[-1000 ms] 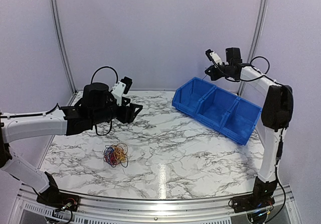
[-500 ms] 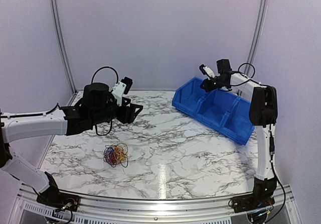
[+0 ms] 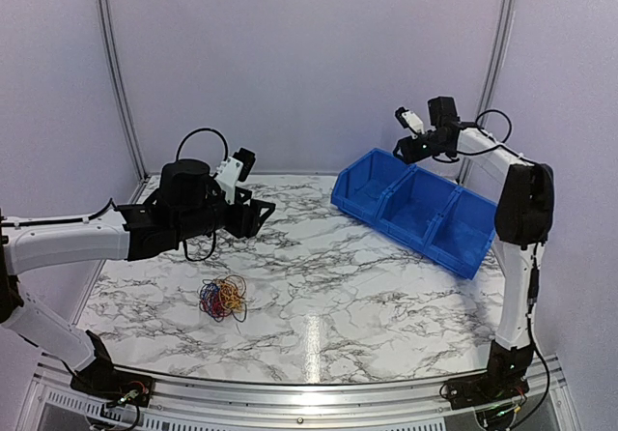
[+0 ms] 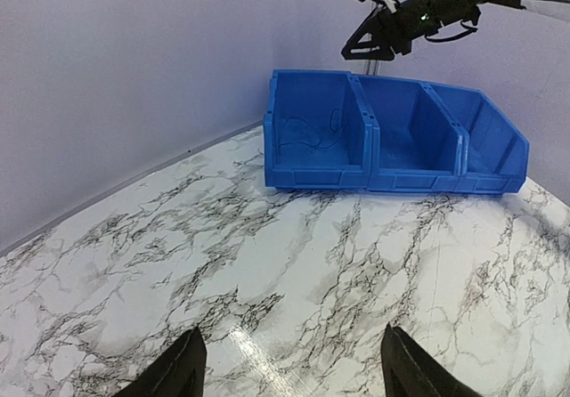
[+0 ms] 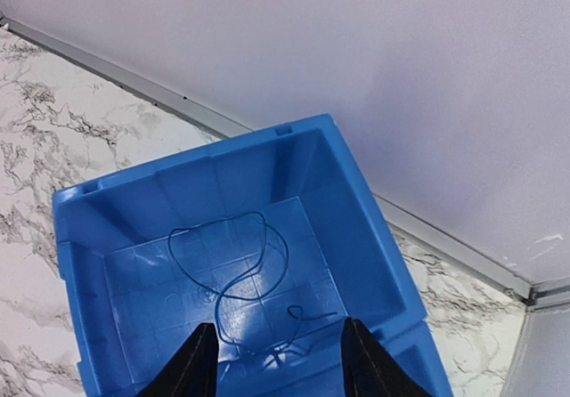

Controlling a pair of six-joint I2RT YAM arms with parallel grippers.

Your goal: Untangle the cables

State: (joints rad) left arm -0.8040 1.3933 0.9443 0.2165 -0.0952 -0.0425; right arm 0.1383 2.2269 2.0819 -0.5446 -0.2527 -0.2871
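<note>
Cables (image 3: 223, 299) sit bunched at about 8 o'clock on the marble table (image 3: 367, 286), well apart from the blue bin (image 5: 223, 179) at 2 o'clock, where one blue cable (image 5: 240, 297) lies loose in the end compartment. Our right gripper (image 5: 279, 326) hangs above it, fingers spread with nothing between them. Our left gripper (image 4: 294, 330) stands wide and empty too. We judge the drop done: lift straight up, check no strand clings, then pluck one outer loop while the left pins the bunch.
</note>
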